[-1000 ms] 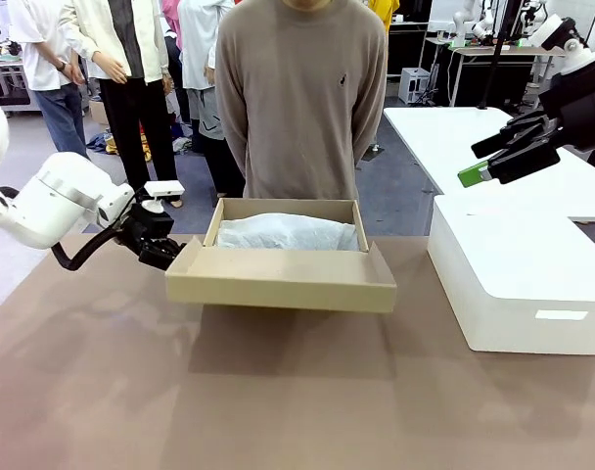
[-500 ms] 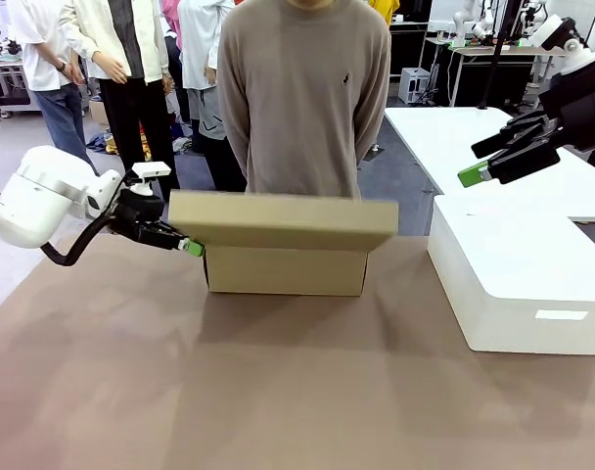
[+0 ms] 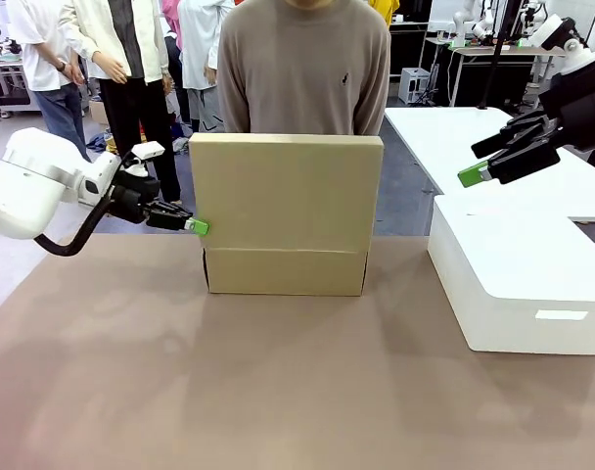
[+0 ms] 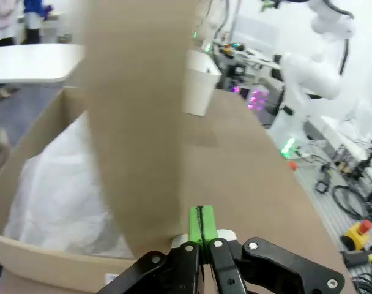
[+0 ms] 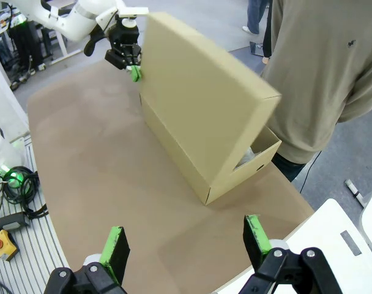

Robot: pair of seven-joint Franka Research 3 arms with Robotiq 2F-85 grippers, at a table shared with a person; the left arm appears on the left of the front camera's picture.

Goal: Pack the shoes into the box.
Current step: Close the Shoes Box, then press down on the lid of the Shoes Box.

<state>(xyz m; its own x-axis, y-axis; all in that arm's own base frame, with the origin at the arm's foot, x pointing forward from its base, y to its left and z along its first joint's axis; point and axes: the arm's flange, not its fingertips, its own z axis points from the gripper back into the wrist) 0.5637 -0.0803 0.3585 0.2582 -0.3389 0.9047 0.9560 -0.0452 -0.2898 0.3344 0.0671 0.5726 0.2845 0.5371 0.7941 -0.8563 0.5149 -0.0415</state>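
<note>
The tan cardboard box (image 3: pixel 285 272) stands at the table's far middle, in front of a person in a beige sweater. Its hinged lid (image 3: pixel 285 193) stands almost upright. My left gripper (image 3: pixel 197 226) is shut, with its green tips against the lid's lower left edge. In the left wrist view the shut gripper (image 4: pixel 201 220) points along the lid (image 4: pixel 140 122), and white tissue paper (image 4: pixel 57 196) fills the box. The shoes are hidden. My right gripper (image 3: pixel 477 162) hangs open, high at the right. From above, the right gripper (image 5: pixel 186 242) looks down on the box (image 5: pixel 198 122).
A larger white rounded box (image 3: pixel 523 274) sits on the table's right side. Behind it is a white table (image 3: pixel 454 137). The person (image 3: pixel 302 78) stands close behind the box, and other people stand farther off at the back left. The brown tabletop (image 3: pixel 278 392) stretches in front.
The lid swung up from lying open toward the front to almost upright. My left gripper rose with its edge. The right arm has not moved.
</note>
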